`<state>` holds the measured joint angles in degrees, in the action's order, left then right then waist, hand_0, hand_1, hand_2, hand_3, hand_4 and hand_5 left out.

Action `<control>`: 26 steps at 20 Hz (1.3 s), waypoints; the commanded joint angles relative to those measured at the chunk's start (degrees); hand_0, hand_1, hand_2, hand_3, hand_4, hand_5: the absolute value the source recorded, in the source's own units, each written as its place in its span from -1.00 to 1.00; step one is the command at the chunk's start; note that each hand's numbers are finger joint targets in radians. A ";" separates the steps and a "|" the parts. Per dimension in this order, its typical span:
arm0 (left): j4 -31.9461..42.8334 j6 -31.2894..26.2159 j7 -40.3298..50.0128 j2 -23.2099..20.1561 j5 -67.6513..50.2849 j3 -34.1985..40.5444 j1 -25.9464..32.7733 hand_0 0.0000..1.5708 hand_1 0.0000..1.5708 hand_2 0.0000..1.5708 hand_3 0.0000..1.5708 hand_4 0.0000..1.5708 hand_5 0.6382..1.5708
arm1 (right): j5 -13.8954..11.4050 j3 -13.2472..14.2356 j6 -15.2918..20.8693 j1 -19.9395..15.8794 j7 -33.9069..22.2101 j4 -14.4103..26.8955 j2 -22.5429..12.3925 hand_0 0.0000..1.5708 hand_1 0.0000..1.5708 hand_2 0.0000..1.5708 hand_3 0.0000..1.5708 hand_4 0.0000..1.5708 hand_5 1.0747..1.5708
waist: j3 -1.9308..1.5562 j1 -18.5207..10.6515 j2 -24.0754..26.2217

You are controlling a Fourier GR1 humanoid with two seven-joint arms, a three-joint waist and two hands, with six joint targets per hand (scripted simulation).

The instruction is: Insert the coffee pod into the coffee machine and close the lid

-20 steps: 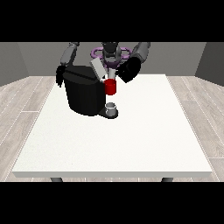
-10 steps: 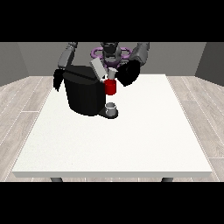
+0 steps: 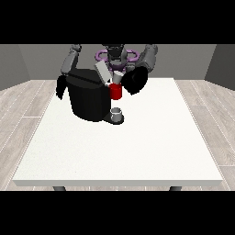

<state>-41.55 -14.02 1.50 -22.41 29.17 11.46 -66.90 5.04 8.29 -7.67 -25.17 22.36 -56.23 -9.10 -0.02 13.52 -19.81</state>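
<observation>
Front view: the black coffee machine (image 3: 89,98) stands on the white worktop (image 3: 124,151) at its far side, close to the robot. Its grey lid (image 3: 103,71) is tilted up and open. The robot hand at the view's right (image 3: 134,81) hovers just right of the machine's top; whether its fingers are spread or curled cannot be told. Just left of and slightly below that hand is a red thing at the machine (image 3: 116,91). A small pale grey thing (image 3: 118,75) shows just above it, between the lid and the hand; it cannot be told for the pod. Lower down, a grey cup (image 3: 117,113) sits on the machine's base. The robot hand at the view's left (image 3: 60,86) hangs beside the machine's far left edge, fingers pointing down, holding nothing visible.
</observation>
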 commanded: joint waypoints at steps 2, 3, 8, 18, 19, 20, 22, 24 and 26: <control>1.05 1.59 -0.99 -0.63 0.14 0.61 -1.04 0.81 0.81 0.86 0.72 -0.15 1.00 | 0.34 0.98 -0.05 -2.22 1.32 0.98 -0.73 -1.00 -1.00 -1.00 -1.00 -0.67 1.00 | 0.00 0.51 -2.53; 1.13 0.40 0.54 -0.51 -0.57 0.98 -1.39 0.85 0.85 0.87 0.73 -0.18 1.00 | 0.18 0.73 0.98 -1.51 0.11 2.22 0.45 -1.00 -1.00 -1.00 -1.00 -0.68 1.00 | 0.00 -0.54 -0.46; -0.08 1.04 -1.68 -2.25 0.02 0.77 -2.28 0.82 0.82 0.84 0.78 -0.24 1.00 | 1.63 2.48 -2.70 -1.92 4.45 4.35 -1.90 -1.00 -1.00 -1.00 -1.00 -0.58 1.00 | -0.02 -0.16 -3.16; 0.62 1.27 -9.05 6.38 -5.17 2.05 9.69 -1.00 -1.00 -1.00 -1.00 -1.00 1.00 | 0.47 -0.23 -2.01 7.37 4.54 3.00 1.70 -1.00 -1.00 -1.00 -1.00 -0.67 1.00 | 0.04 -2.66 8.39; 0.06 0.20 -12.16 7.26 -7.50 3.40 12.65 -1.00 -1.00 -1.00 -1.00 -1.00 1.00 | 1.71 0.94 -3.08 9.13 5.11 3.44 1.08 -1.00 -1.00 -1.00 -1.00 -0.65 1.00 | 0.06 -4.48 9.96; 0.06 -0.45 -14.12 8.77 -8.21 3.14 14.80 -1.00 -1.00 -1.00 -1.00 -1.00 1.00 | 2.45 1.67 -3.54 8.06 5.08 2.97 0.38 -1.00 -1.00 -1.00 -1.00 -0.66 1.00 | 0.06 -5.71 10.39; 0.12 -0.84 -13.99 11.36 -9.77 3.56 19.46 -1.00 -1.00 -1.00 -1.00 -1.00 1.00 | 1.54 1.19 -3.81 12.99 5.73 3.99 0.09 -1.00 -1.00 -1.00 -1.00 -0.71 1.00 | 0.05 -7.39 15.49; 0.67 0.31 -17.70 13.33 -11.21 4.67 25.55 -1.00 -1.00 -1.00 -1.00 -1.00 1.00 | 2.06 -0.27 -5.24 15.98 2.53 2.01 1.02 -1.00 -1.00 -1.00 -1.00 -0.79 1.00 | 0.12 -7.93 20.31; 1.50 -1.96 -21.12 13.20 -13.87 6.51 29.19 -1.00 -1.00 -1.00 -1.00 -1.00 1.00 | 0.31 -2.26 -3.11 17.39 2.72 -0.82 2.84 -1.00 -1.00 -1.00 -1.00 -1.00 1.00 | 0.17 -8.08 22.24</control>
<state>-40.87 -14.48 -14.35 -11.53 18.95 15.86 -45.66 6.21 7.97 -11.11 -11.91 26.27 -54.34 -7.65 0.07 6.77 -3.35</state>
